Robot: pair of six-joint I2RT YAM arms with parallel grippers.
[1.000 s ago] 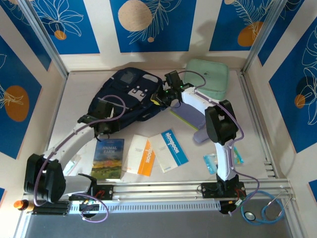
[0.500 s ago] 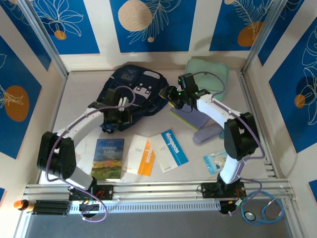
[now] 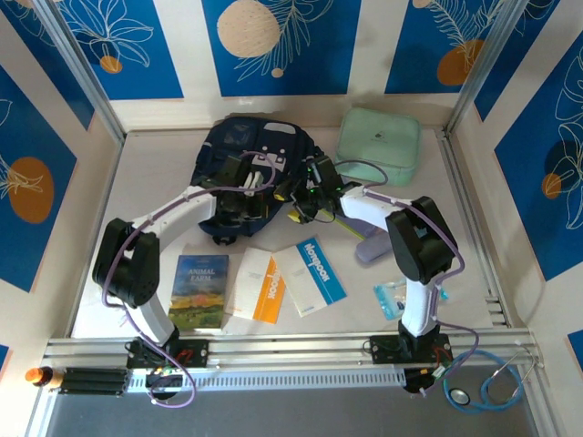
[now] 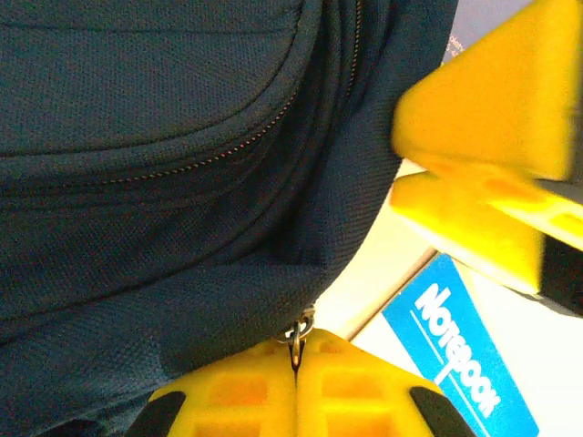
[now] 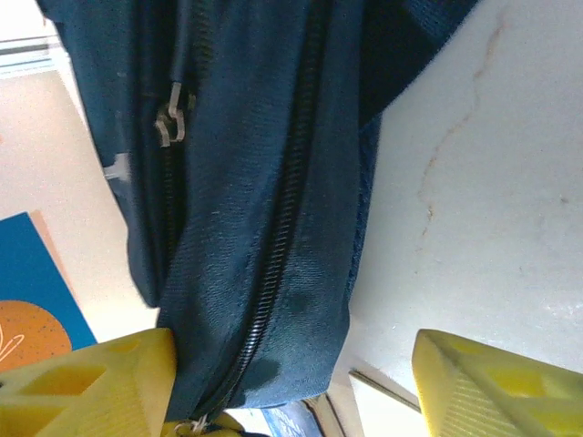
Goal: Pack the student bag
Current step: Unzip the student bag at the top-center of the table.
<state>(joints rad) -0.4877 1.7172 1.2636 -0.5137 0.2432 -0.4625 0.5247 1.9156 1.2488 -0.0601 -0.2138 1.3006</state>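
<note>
The student bag [image 3: 239, 141] lies flat at the middle of the tabletop's far edge, its near side turned toward both arms, with a pale green zip case [image 3: 378, 146] just beside it toward the far right corner. The left end effector [image 4: 296, 350] has its yellow fingers pressed together on a small metal zipper pull [image 4: 297, 330] at the bag's near seam. That reads as a grip meant to drag the zip along and open a compartment. The right end effector [image 5: 293, 346] stands spread wide, its two fingers straddling the bag's corner with a closed zip line running between them. It grips nothing, and seems placed to catch the fabric and brace the bag, so that the soft bag does not slide or bunch when the pull is drawn. A paperback book [image 3: 199, 291], an orange-and-white notebook [image 3: 257, 284] and a blue notebook [image 3: 311, 276] lie in a row near the middle of the tabletop's near edge, unpacked. I judge the packing itself has not begun and the opening comes first.
</note>
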